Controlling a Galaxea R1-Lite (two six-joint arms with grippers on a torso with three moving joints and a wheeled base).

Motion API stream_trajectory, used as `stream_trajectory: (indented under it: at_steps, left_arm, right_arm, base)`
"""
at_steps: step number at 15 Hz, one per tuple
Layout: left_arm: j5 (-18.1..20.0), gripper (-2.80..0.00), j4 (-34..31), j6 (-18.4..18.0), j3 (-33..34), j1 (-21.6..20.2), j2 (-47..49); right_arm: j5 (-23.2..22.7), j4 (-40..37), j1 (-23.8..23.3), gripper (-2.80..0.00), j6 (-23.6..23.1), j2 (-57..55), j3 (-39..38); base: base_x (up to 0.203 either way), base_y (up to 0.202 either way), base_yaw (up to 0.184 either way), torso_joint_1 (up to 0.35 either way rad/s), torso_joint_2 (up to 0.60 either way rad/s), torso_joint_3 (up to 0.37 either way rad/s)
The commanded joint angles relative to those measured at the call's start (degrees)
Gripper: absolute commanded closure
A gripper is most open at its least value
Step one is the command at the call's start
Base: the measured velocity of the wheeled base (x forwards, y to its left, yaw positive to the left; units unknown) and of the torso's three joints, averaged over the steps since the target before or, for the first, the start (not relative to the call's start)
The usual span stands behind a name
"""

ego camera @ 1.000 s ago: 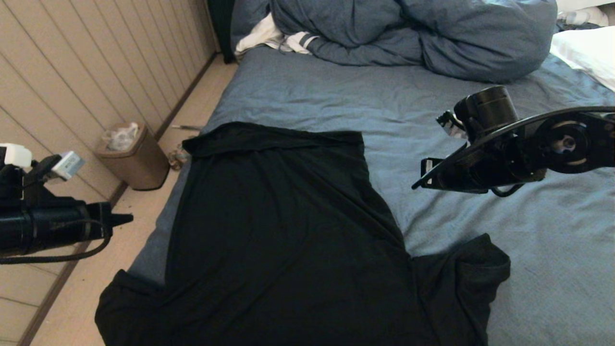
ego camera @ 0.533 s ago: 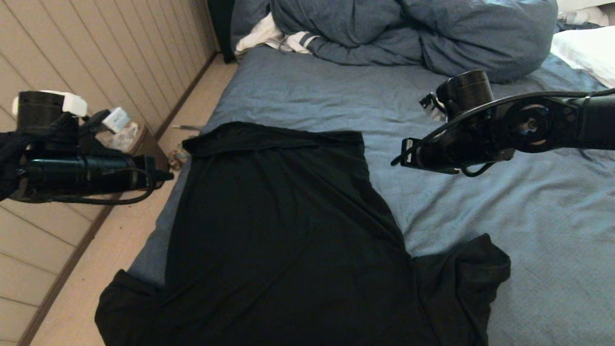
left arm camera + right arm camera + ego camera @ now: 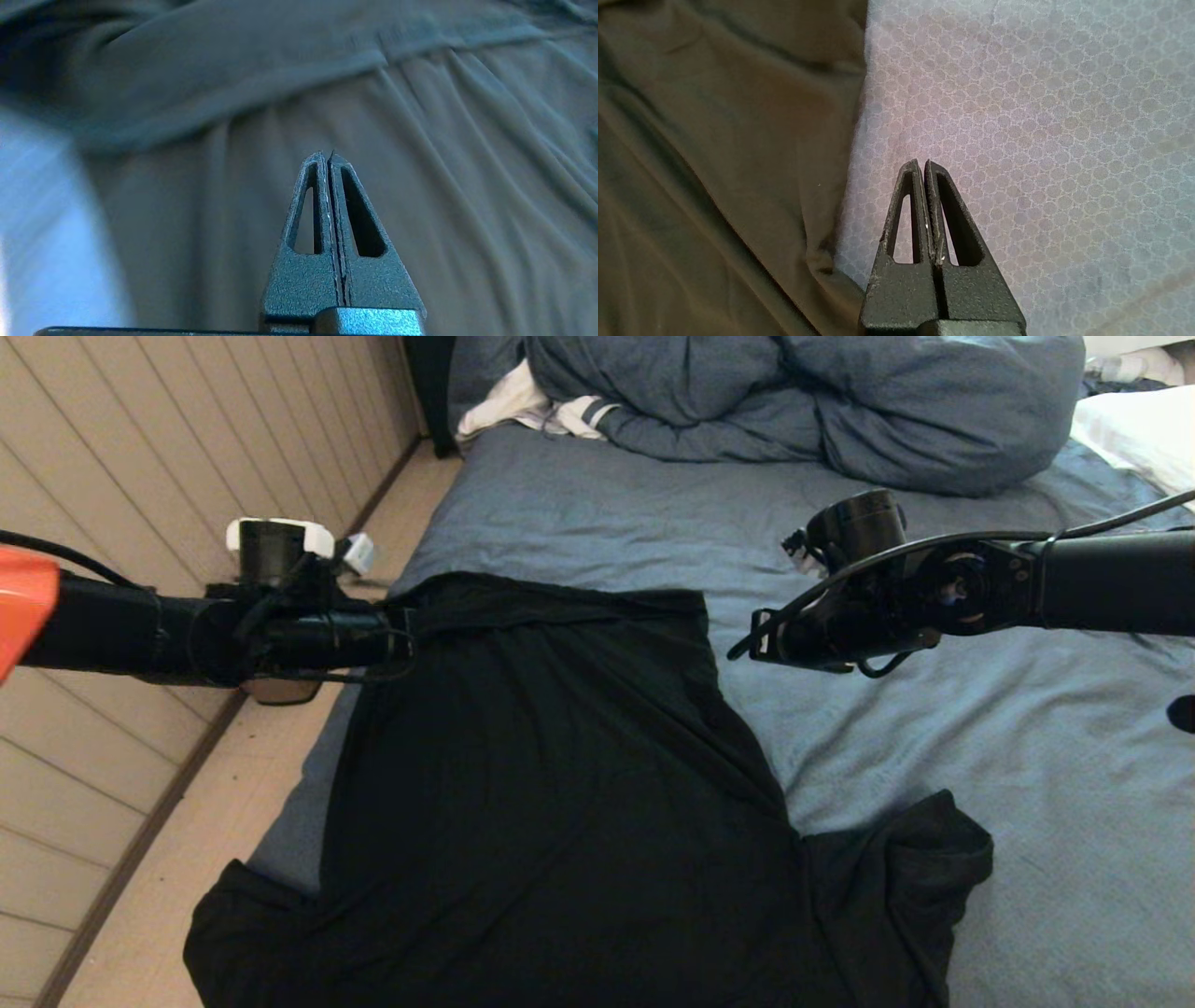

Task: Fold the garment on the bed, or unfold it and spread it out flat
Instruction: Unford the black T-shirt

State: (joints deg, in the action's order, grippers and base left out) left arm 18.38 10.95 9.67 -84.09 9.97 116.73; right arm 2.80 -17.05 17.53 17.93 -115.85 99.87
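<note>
The garment (image 3: 560, 784), a plain black T-shirt, lies spread on the bed (image 3: 934, 756), with its far hem folded over in a band and its sleeves nearest me. My left gripper (image 3: 409, 633) hovers shut over the far left corner; in the left wrist view its tips (image 3: 326, 154) are pressed together, holding nothing, above the rippled garment (image 3: 467, 186). My right gripper (image 3: 736, 653) hangs shut just off the garment's right edge. In the right wrist view its tips (image 3: 920, 162) are over the bare bed sheet (image 3: 1041, 116), beside the garment's edge (image 3: 714, 140).
A bunched blue-grey duvet (image 3: 794, 401) and a white striped cloth (image 3: 523, 406) lie at the head of the bed. A white pillow (image 3: 1139, 434) is at the far right. A strip of floor (image 3: 187, 859) and a panelled wall run along the left side.
The left arm has lowered and swung in from the left to the garment's far left corner. The right arm has moved left towards the garment's right edge. Both grippers stayed shut.
</note>
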Motion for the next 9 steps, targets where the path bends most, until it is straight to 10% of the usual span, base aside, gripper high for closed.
stream_trajectory:
  at_steps: [1,6,9]
  left_arm:
    - [-0.2,0.00,1.6,0.2,-3.2,1.5,6.9]
    - [-0.8,0.00,2.0,0.1,-7.3,2.5,9.0]
    - [-8.7,0.00,3.4,0.6,-14.8,2.5,14.7]
  right_arm:
    - [0.0,-0.1,0.3,0.00,0.1,-0.3,-0.5]
    - [0.0,-0.1,0.3,0.00,0.1,0.1,-1.0]
    - [0.1,-0.1,0.5,0.00,0.1,1.0,-2.0]
  base:
    - [0.000,0.000,0.000,0.000,0.00,0.000]
    - [0.000,0.000,0.000,0.000,0.00,0.000]
    - [0.000,0.000,0.000,0.000,0.00,0.000]
